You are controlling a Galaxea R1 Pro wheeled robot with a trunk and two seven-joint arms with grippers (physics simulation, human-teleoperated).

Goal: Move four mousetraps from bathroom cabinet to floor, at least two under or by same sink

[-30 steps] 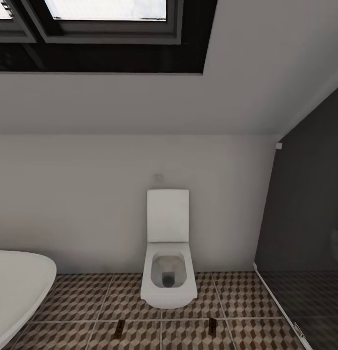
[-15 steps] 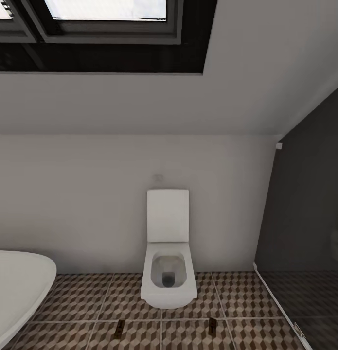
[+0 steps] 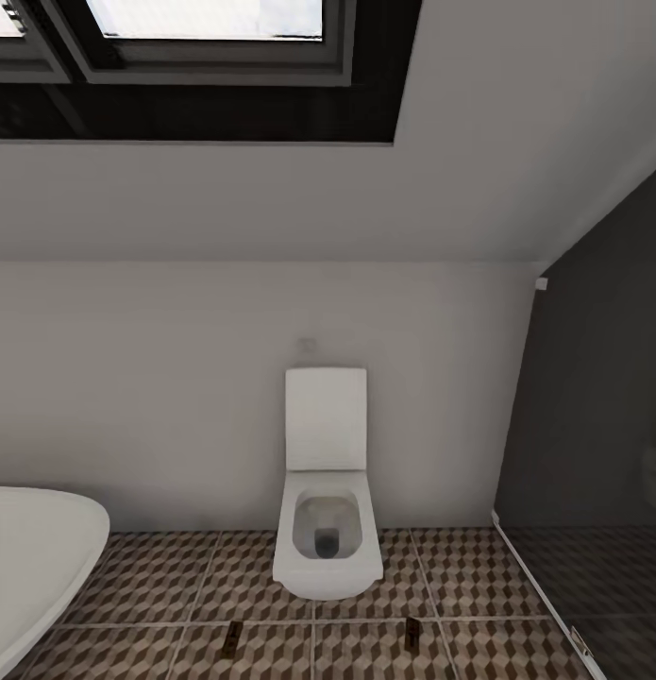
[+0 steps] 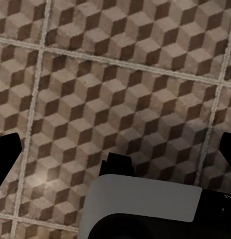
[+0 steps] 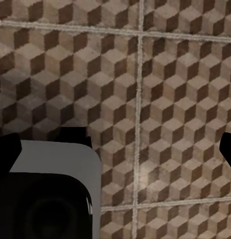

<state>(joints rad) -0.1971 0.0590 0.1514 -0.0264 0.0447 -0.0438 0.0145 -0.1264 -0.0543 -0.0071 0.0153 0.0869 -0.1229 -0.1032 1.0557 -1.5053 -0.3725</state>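
Observation:
The bathroom floor (image 3: 167, 576) of brown, beige and white cube-pattern tiles runs along the bottom of the head view. Both wrist views look down on the bathroom floor (image 4: 120, 74) (image 5: 70, 74). My left gripper (image 4: 115, 154) is open, its black fingertips (image 4: 6, 159) far apart at the picture's edges with nothing between them. My right gripper (image 5: 116, 152) is open the same way, holding nothing. Two small dark-brown oblong shapes (image 3: 233, 638) (image 3: 412, 633) sit on the tiles in front of the toilet; they are too small to identify. The cabinet is out of view.
A white toilet (image 3: 328, 529) with its lid up stands against the white wall straight ahead. A white bathtub rim (image 3: 35, 557) curves in at the lower left. A dark glass shower screen (image 3: 592, 453) closes off the right. A skylight (image 3: 205, 28) is overhead.

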